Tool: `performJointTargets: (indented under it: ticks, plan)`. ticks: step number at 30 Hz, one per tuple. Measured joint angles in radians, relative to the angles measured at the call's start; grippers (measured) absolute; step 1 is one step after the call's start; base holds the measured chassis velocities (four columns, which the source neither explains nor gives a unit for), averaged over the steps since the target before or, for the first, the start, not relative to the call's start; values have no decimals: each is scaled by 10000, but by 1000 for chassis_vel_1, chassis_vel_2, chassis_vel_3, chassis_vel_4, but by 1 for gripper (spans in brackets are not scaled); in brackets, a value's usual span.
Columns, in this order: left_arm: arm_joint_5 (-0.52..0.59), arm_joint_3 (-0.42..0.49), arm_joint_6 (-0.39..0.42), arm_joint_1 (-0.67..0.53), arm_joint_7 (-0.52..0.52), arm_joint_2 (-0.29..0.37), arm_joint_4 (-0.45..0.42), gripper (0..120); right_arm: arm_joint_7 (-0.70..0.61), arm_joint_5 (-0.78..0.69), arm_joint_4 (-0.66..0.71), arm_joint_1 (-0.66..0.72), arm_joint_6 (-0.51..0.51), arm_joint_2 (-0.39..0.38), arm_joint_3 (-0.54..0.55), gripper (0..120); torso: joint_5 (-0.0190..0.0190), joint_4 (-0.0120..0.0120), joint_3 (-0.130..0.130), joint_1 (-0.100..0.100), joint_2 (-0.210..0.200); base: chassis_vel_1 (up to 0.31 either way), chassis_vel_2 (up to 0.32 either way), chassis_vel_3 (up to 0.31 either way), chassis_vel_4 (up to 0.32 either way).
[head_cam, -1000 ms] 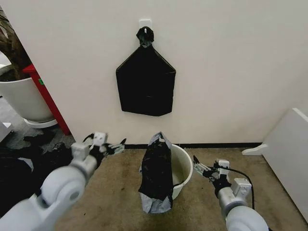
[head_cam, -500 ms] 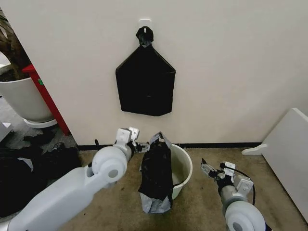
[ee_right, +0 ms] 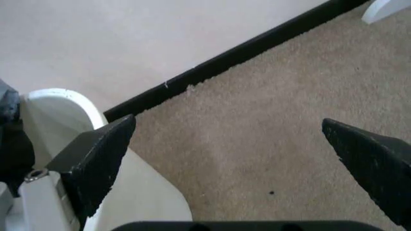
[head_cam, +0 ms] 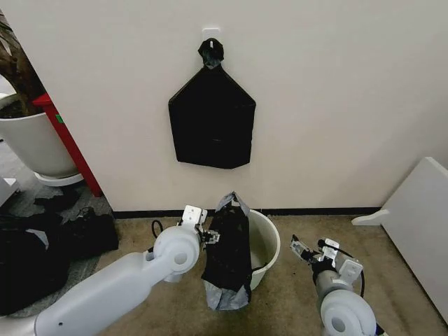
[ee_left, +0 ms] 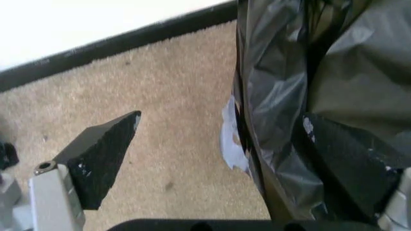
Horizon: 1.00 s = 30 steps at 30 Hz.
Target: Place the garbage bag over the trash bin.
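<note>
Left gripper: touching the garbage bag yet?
Touching. Left wrist view shows one finger pressed against the garbage bag; the left gripper is open.

The garbage bag [head_cam: 228, 255] is draped over the near-left rim of the trash bin [head_cam: 267, 245], directly right of the left gripper [head_cam: 210, 236]; in the left wrist view one finger [ee_left: 350, 168] is seen against the bag [ee_left: 282, 110]. The bin is located left of the right gripper [head_cam: 302, 250], apart from it. Behind both grippers, a bundle of bags [head_cam: 212, 124] is hung on the wall [head_cam: 336, 98]. A plant pot [head_cam: 35, 143] is positioned well left of the left gripper.
</note>
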<state>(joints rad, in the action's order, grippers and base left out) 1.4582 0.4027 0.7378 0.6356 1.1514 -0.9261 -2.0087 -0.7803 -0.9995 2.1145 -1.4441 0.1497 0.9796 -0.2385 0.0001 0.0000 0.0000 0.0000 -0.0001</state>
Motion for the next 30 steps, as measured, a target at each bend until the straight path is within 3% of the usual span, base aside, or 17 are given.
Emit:
performJointTargets:
  ticks: [30]
  plan:
    - [-244,278,-22,-198,13,-1573,2126,100,-704,-535,145,-1,21,-90,72,100,0,0,-1,0,0,0,0,0,0]
